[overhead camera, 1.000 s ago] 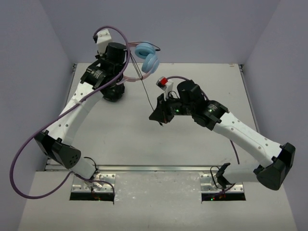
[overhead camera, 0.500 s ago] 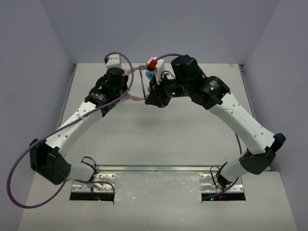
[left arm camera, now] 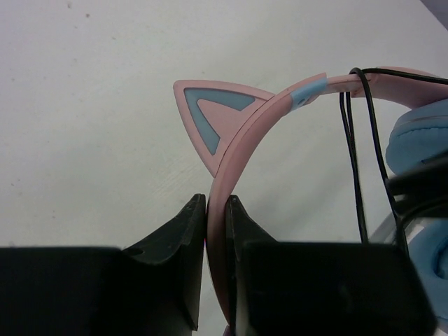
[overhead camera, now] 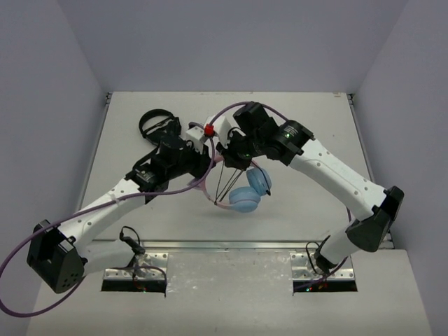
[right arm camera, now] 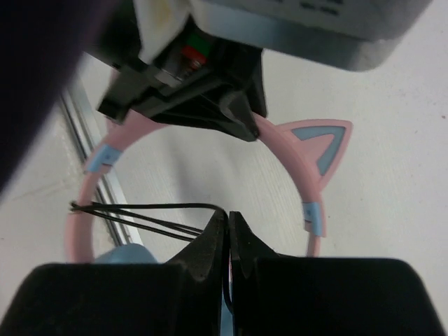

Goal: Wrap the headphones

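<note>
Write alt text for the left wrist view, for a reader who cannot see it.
The left gripper is shut on the pink headband of cat-ear headphones, over a pale table. A thin black cable hangs over the band beside a light-blue earcup.

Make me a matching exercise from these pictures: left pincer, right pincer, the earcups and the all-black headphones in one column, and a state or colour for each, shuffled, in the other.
1. left pincer
2. right pincer
3. earcups
4. all-black headphones

A. light blue
B. shut on the thin black cable
C. held by neither pincer
D. shut on the pink headband

Pairs: 1-D, 2-B, 3-A, 4-C
</note>
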### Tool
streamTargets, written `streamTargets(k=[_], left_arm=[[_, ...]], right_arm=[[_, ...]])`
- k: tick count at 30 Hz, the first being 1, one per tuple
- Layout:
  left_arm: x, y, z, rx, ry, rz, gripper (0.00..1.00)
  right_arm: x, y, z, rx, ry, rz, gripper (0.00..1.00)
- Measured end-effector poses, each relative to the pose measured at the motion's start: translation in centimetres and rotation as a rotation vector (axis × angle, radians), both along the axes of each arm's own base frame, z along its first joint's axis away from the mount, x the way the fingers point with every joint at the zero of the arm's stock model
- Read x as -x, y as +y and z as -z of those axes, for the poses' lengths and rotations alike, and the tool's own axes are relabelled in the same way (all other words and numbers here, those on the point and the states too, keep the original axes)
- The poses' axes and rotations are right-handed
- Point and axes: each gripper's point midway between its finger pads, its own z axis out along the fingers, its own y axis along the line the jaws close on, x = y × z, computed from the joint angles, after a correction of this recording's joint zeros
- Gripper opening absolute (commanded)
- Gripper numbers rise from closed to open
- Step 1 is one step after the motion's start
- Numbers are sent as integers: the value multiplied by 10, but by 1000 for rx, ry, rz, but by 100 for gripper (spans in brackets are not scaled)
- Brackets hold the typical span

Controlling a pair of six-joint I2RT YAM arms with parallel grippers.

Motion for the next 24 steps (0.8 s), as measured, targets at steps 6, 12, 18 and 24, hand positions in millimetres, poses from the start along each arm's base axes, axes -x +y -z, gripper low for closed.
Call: streamTargets(k=[6, 12, 18, 24], left_arm=[[32, -1, 20, -18, 58, 119, 0], [53, 0, 20, 6, 53, 189, 0], [55, -3, 3, 46, -2, 209, 1], [49, -2, -1, 32, -33, 197, 0]], right_arm=[[0, -23, 33, 85, -81, -1, 15], [0, -45, 39, 61, -162, 55, 8], [-3, -56, 57, 42, -150, 84, 9], [-9, -75, 69, 31, -117, 139, 13]])
